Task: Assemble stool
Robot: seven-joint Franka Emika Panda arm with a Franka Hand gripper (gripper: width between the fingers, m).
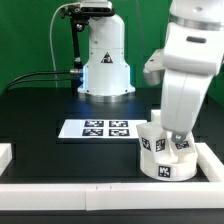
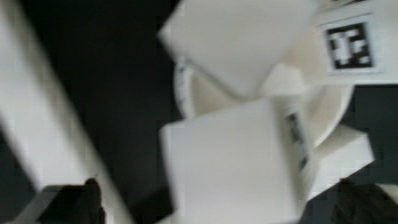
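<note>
A white border rail crosses the exterior view's bottom edge. At lower right, the stool's round seat carries black-and-white square tags, no readable writing. The gripper hangs spread wide over it, holding nothing.

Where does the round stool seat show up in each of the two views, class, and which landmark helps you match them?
Exterior view: the seat sits low on the exterior view's right, in the corner of the border rails, under the arm; legs stand on it.
Wrist view: seen close up, its curved white edge shows behind a chunky leg.
Shared landmark: a black-and-white square tag on a part.
</note>
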